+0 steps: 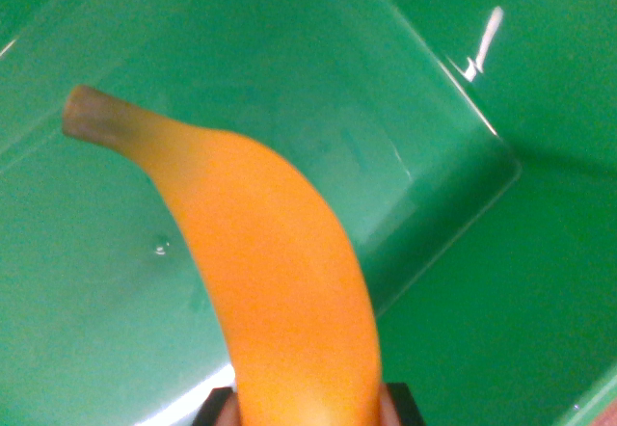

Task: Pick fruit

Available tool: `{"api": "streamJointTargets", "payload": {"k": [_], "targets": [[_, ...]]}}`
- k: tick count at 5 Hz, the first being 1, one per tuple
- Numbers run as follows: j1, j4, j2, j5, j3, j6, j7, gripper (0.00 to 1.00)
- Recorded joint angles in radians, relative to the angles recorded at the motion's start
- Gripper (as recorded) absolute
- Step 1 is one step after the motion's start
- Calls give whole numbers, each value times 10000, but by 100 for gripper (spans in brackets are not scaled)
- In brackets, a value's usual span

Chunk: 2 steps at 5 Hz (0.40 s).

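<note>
A yellow-orange banana (270,262) with a brown stem at the upper left fills the middle of the wrist view. Its lower end sits between my gripper (307,409), whose dark fingertips (214,407) show at the bottom edge on either side of the fruit. The gripper is shut on the banana. The banana hangs over the inside of a green plastic bin (453,69); whether it touches the bin floor cannot be told.
The green bin's floor and sloping walls fill the whole view, with a corner at the wrist view's right and a rim at the lower right. Glare spots mark the upper right wall.
</note>
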<state>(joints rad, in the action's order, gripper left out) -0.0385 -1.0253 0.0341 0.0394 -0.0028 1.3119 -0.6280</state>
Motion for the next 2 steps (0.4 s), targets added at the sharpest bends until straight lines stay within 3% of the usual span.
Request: {"api": "streamJointTargets", "payload": {"k": [1, 2], "targets": [[1, -269, 182, -7, 3, 451, 15, 100], [1, -269, 182, -7, 3, 451, 15, 100]]}}
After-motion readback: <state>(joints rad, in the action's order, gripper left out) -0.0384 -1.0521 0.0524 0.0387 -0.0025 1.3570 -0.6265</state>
